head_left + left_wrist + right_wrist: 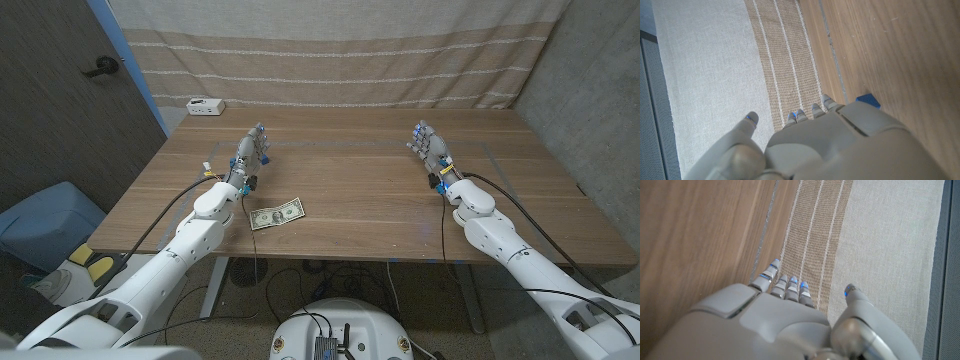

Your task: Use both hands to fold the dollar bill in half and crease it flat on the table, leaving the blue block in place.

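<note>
While both hands hover empty | left hand (pixel 253 148) fingers apart, blue block (pixel 868 100) just right of its fingers (wrist view) | dollar bill (pixel 277 213) flat, unfolded near the front edge of the wooden table (pixel 360 200) | right hand (pixel 428 143) also spread, holding nothing

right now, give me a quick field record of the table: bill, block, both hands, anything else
dollar bill: lying flat and unfolded near the table's front edge, beside the left forearm
blue block: on the table, just right of the left robot hand's fingers
left robot hand: open, holds nothing
right robot hand: open, holds nothing
white box: far left corner of the wooden table
</note>
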Available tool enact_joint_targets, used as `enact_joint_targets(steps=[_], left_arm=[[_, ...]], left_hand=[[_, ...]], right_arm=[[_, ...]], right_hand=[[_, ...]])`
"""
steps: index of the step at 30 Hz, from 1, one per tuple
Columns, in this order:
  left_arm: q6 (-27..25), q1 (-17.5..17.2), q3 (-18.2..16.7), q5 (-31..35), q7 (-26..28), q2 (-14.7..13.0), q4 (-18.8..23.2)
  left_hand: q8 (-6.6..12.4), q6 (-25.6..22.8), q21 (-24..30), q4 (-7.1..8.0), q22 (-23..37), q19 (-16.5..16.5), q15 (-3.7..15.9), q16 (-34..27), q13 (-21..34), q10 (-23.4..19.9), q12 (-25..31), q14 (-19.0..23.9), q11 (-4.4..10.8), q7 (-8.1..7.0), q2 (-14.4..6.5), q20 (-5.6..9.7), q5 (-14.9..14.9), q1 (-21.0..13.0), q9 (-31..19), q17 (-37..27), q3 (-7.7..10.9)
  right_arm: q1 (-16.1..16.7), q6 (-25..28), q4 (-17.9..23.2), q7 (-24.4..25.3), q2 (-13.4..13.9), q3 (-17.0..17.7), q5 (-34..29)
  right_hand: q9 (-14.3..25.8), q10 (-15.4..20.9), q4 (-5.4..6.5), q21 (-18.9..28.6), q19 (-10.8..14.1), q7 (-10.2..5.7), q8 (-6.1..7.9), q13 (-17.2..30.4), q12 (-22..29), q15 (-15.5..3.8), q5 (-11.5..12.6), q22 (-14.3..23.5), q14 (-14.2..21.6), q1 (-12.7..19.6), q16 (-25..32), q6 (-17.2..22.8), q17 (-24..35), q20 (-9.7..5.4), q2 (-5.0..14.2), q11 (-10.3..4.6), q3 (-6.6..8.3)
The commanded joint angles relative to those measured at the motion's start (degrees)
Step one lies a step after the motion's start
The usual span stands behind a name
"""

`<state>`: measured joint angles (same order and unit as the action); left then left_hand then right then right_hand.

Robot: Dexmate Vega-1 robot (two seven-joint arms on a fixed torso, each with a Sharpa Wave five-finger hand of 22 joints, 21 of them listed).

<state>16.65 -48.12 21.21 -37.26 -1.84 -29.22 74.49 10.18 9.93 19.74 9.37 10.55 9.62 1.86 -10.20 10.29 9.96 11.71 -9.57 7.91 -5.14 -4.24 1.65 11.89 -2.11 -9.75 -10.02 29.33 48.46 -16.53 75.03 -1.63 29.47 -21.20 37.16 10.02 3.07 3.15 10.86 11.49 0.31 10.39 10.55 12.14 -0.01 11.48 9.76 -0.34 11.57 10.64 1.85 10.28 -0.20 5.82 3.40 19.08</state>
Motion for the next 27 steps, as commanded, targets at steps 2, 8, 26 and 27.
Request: enact_joint_targets(steps=[2,8,26,27], left_arm=[[-0.1,-0.3,0.1,0.1,0.1,-0.2,0.3],[-0.3,-0.5,0.1,0.6,0.7,-0.6,0.8],[-0.6,-1.4,0.0,1.1,1.5,-1.4,1.9],[-0.6,-1.4,0.0,1.1,1.4,-1.4,2.0]], left_hand=[[0.29,8.6,0.4,-0.10,0.2,0.7,2.52,-0.4,0.1,8.7,0.3,-8.2,0.51,-0.35,-4.4,-0.05,0.3,0.1,-0.1,-0.1,0.39],[0.50,7.9,0.3,-0.27,0.2,0.6,2.22,-0.5,0.1,8.1,0.4,-7.7,0.63,-0.51,-4.1,-0.21,0.3,0.0,-0.1,-0.1,0.37],[1.21,4.5,0.3,-0.80,0.1,-0.9,1.09,-0.8,0.2,5.2,1.0,-5.6,-0.65,-0.26,-3.5,-0.96,0.2,-0.3,-0.2,0.0,0.42],[1.29,4.2,0.3,-0.82,0.1,-1.0,1.02,-0.8,0.2,5.1,1.1,-5.5,-0.69,-0.27,-3.5,-1.01,0.2,-0.3,-0.2,0.0,0.42]], right_arm=[[0.3,1.0,1.4,1.4,0.7,-0.7,-1.6],[0.4,2.9,3.9,4.5,1.9,-1.6,-4.8],[-0.3,8.4,10.3,9.9,4.9,-4.7,-13.7],[-0.3,8.6,10.7,10.1,5.0,-4.8,-14.1]], right_hand=[[0.2,0.9,-1.30,0.4,0.8,-0.08,0.44,0.2,0.3,0.72,0.3,0.1,0.1,2.3,0.5,0.5,0.0,0.20,1.16,0.92,1.47],[0.2,3.2,-4.47,0.6,1.7,-0.22,0.97,0.2,0.5,2.30,-0.5,0.1,2.3,6.3,0.9,2.7,0.0,1.26,2.68,1.82,3.73],[0.3,7.0,-5.68,1.2,3.9,-0.25,1.74,0.4,1.0,3.12,-0.8,0.2,6.3,8.8,2.3,7.2,0.7,1.52,4.65,2.48,5.48],[0.3,7.3,-5.72,1.1,3.9,-0.08,1.81,0.4,1.0,3.10,-0.8,0.2,6.5,8.9,2.3,7.5,0.7,1.57,4.67,2.59,5.57]])
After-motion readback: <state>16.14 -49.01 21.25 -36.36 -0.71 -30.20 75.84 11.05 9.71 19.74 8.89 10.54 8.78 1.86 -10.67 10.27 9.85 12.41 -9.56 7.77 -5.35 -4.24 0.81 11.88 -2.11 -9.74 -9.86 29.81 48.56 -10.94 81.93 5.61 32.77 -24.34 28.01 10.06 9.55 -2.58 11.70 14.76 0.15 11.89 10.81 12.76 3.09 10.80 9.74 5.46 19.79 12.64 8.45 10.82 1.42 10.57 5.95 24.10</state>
